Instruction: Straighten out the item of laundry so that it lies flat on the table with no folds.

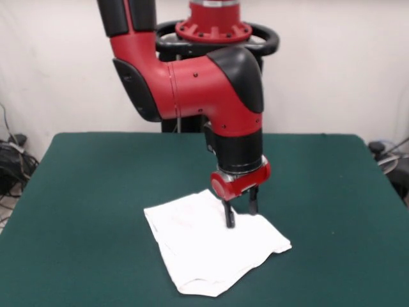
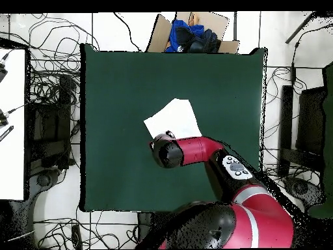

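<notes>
White T-shirt (image 1: pixel 214 249) lay folded on green counter (image 1: pixel 96 192), near counter's middle, plain side up, faint red print showing through. Claw (image 1: pixel 241 213) hung over shirt's far edge, fingers (image 1: pixel 229 216) spread apart, one tip touching cloth. Red arm (image 2: pixel 201 151) reached over shirt.

Even, diffuse room light fills the front view, leaving the pale wall at the top of the frame bright and flat. The dark green bench (image 1: pixel 96 192) shows no glare, its matte top reading uniform from the left edge to the right. Soft, faint shadows sit beneath the pincer (image 1: pixel 241 212) at centre frame and along the lower edge of the white shirt (image 1: pixel 211 246), which is nearly overexposed, its print washed out. A mild highlight glints on the red arm (image 1: pixel 198 83). The front view is slightly soft throughout.
</notes>
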Controlling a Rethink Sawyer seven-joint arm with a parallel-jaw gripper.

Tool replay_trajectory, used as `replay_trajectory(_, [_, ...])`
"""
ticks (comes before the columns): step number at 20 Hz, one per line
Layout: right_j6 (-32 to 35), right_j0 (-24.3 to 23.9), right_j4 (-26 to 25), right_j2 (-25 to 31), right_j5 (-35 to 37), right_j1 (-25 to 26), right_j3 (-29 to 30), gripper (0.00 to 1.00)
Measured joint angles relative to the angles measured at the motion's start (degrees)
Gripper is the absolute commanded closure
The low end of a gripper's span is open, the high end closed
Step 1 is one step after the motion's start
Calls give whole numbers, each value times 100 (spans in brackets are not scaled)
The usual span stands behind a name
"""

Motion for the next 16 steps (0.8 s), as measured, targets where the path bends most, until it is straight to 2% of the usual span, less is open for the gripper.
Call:
replay_trajectory(7, [0, 4, 0, -1, -1, 0, 0, 0])
replay_trajectory(8, [0, 0, -1, -10, -24, -2, -17, 100])
replay_trajectory(16, [1, 1, -2, -41, -83, 12, -67, 100])
